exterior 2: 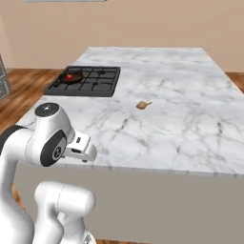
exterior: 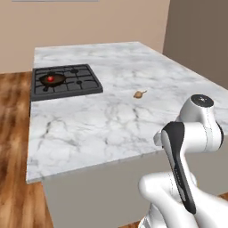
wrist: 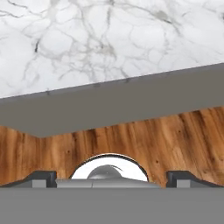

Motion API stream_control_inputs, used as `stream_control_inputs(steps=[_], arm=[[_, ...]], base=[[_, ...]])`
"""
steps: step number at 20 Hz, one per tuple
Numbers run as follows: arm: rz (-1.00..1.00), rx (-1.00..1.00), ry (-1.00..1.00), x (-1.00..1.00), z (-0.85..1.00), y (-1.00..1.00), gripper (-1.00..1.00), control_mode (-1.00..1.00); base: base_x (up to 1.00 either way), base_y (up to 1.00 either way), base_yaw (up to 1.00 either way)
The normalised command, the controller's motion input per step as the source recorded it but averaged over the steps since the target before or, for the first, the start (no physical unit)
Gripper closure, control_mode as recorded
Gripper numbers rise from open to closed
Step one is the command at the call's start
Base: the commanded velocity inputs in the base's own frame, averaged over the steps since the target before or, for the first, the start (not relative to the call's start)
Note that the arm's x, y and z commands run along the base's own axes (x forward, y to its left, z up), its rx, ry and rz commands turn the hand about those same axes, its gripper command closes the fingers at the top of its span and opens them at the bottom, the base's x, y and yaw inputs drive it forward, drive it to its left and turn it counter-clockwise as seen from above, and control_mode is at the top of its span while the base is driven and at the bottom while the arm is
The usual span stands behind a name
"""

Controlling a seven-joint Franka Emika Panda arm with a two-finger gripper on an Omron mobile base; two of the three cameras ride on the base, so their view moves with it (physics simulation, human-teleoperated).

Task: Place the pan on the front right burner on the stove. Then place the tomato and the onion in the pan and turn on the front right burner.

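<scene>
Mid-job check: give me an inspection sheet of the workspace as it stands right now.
Surface: white marble island counter, with the stove set into it at the far left.
Job's things: pan sits on the stove; which burner is hard to tell at this range. Tomato lies in the pan. Onion lies on bare counter, right of the stove, apart from it.
Clutter: nothing seen.
Gripper: gripper open, empty, held low off the counter's near edge, far from the onion.
Cables: nothing seen.
Surroundings: wooden floor, beige walls.

Kitchen: stove point(exterior: 66, 82), marble counter point(exterior: 133, 120)
</scene>
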Motion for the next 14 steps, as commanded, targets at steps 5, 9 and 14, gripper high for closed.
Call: stream_control_inputs(steps=[5,9,14], arm=[[0.00,0.00,0.00,0.00,0.00,0.00,-1.00,1.00],[0.00,0.00,0.00,0.00,0.00,0.00,-1.00,1.00],[0.00,0.00,0.00,0.00,0.00,0.00,-1.00,1.00]], base=[[-0.11,-0.69,0.26],[0.00,-0.71,0.26],[0.00,-0.58,0.20]])
